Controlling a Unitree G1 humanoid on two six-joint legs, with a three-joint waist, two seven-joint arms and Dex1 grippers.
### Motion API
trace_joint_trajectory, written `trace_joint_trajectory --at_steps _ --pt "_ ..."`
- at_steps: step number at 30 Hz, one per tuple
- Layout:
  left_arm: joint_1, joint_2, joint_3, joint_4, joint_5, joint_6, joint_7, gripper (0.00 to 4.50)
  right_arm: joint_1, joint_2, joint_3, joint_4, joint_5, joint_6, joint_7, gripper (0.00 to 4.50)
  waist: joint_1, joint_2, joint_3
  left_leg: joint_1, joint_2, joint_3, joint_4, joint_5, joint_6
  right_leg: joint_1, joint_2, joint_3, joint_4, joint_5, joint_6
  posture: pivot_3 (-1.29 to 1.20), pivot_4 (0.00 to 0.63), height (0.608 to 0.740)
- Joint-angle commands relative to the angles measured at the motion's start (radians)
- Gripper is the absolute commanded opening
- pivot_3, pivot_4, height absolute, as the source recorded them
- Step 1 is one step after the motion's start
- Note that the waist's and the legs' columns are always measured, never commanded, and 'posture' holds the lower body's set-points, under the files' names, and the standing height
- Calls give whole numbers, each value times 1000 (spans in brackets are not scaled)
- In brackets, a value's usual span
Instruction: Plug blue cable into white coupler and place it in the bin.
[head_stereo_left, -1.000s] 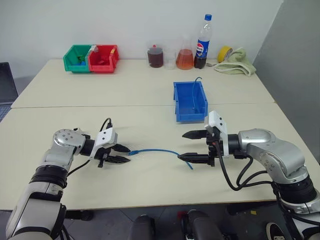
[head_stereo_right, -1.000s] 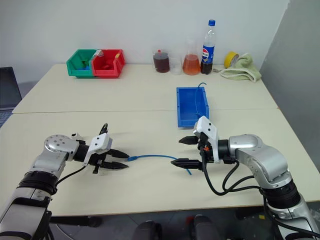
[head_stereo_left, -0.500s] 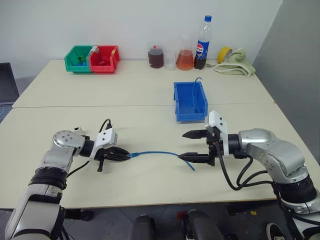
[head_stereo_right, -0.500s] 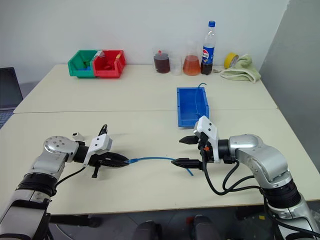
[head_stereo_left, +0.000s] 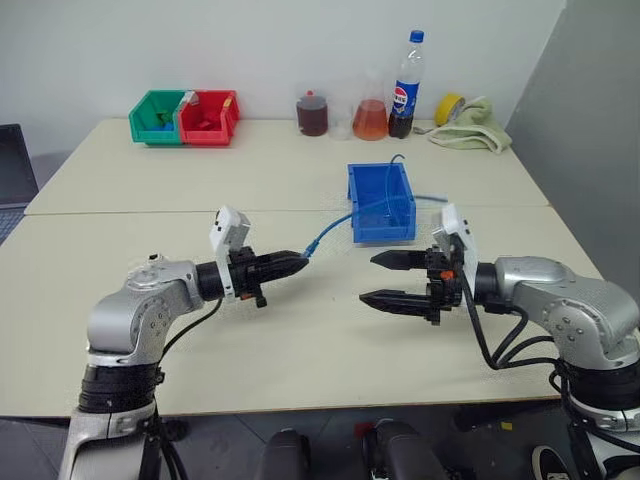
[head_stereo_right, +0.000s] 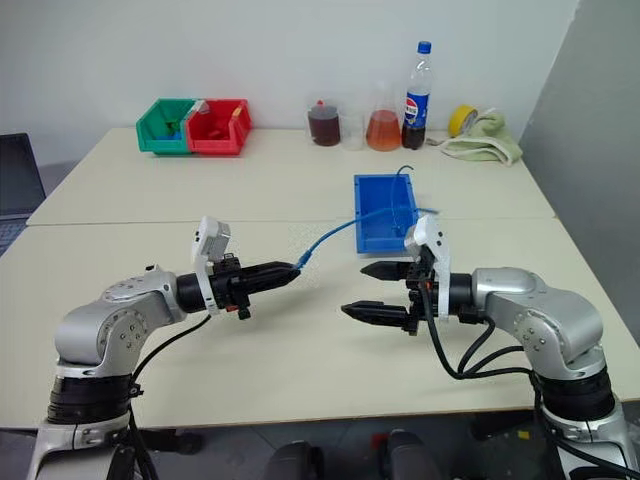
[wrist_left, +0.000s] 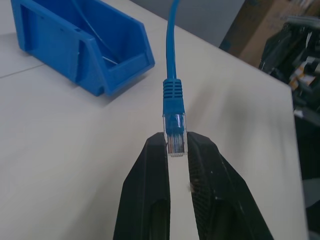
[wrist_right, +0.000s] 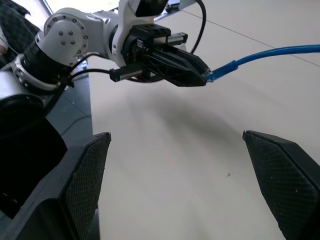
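Cable plug pinched in your left pincer, lifted clear of the surface; right pincer waiting, spread.

Near, at 7 o'clock: your left pincer (head_stereo_left: 288, 265) is pressed together on the clear plug of the blue cable (head_stereo_left: 330, 232), gripping just the plug tip so the boot and cord run free beyond the fingertips (wrist_left: 160, 150). That looks like a hold meant to leave the plug presentable for mating. At 5 o'clock your right pincer (head_stereo_left: 385, 279) faces it, jaws wide apart and holding nothing, probably ready to take the cable or a coupler. The cable's long axis runs from the plug toward 1 o'clock, rising across to the bin (head_stereo_left: 357, 190) beyond, its far end sticking out in the air past the bin's right side. No white coupler that you can make out here.
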Motion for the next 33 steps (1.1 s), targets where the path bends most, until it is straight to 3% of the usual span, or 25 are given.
trace_joint_trajectory --at_steps 1,8,15,22,33 --pt "-11 -88 104 -88 -165 129 148 238 -4 16 -32 -25 62 24 -35 4500 1 0 0 0 0 0 0 0 0 0 0 0 0 0 0 0 150 740" --pt "-26 -177 226 -81 -455 325 315 238 -69 98 -147 151 237 159 -140 4500 -1 -1 0 1 -1 0 1 0 0 1 0 1 -1 1 1 0 150 740" --pt "-30 -153 216 -60 -676 433 379 238 -192 123 -242 367 360 284 -213 4500 1 -1 0 0 -2 0 0 0 0 1 0 1 -1 1 1 0 150 740" --pt "-31 -148 162 -48 -726 413 399 238 -260 158 -269 465 425 349 -254 4500 1 -1 0 0 -2 0 0 0 0 1 0 1 -1 1 1 0 150 740" --pt "-52 -102 111 -13 -775 393 365 238 -275 138 -201 493 438 402 -153 4500 0 -1 0 -1 -2 0 0 0 0 1 0 1 -2 1 1 0 150 740"
